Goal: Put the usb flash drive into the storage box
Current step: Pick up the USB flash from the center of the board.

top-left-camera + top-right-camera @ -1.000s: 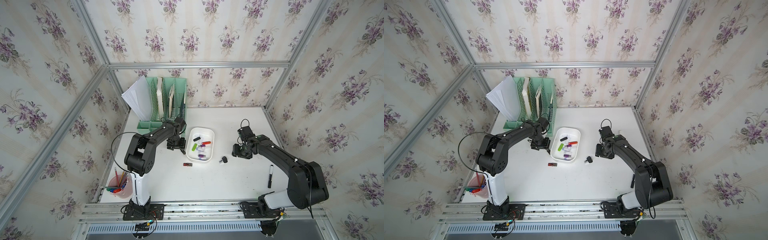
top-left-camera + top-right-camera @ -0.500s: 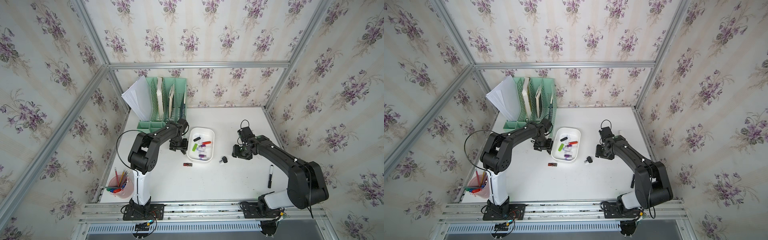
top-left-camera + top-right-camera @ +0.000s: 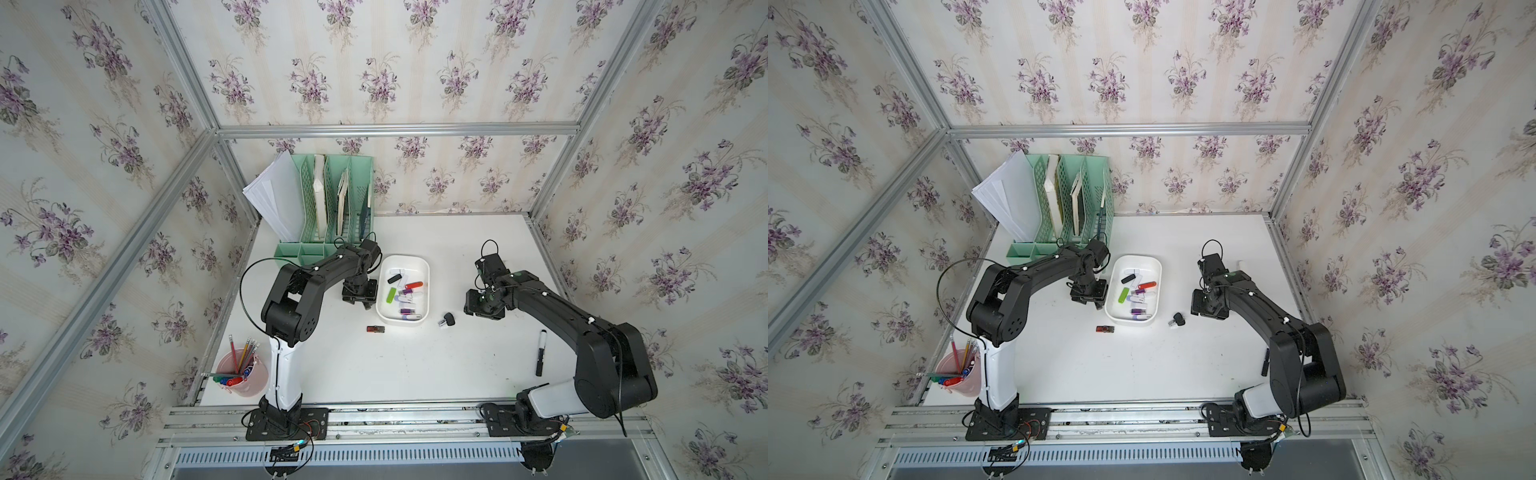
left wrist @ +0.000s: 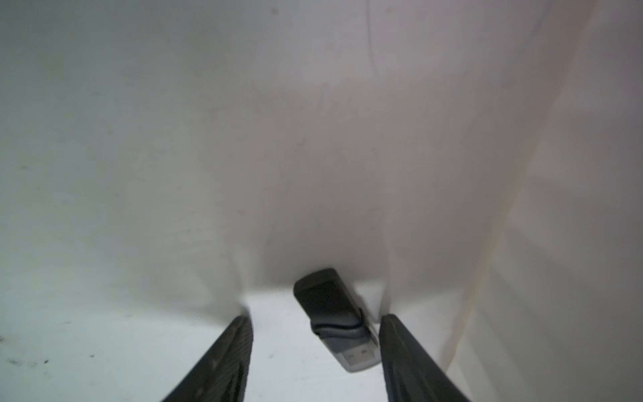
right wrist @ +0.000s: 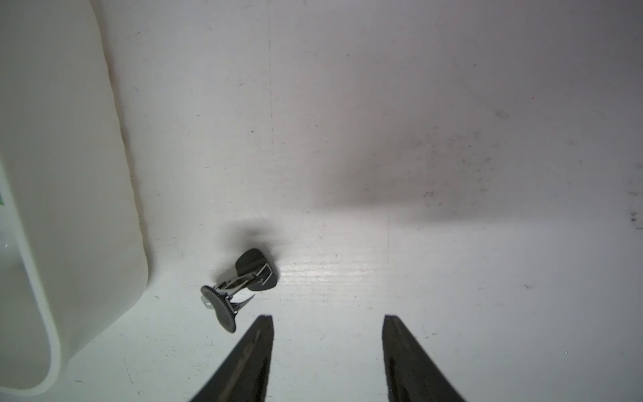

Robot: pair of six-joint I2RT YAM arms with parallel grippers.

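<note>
Step in hand: pick-up. The left tool stands low on the worktop, just beside the storage box. Its jaws are spread to either side of a dark usb flash drive, which lies flat between them, close to 1 finger; no pinch is made. The right tool hangs spread and empty near a black binder clip. 1 red drive also lies outside the box. Next move, in my judgement: press the jaws together squarely, lift above the wall, and release over the box.

File organizer, pen cup, marker, binder clip
</note>
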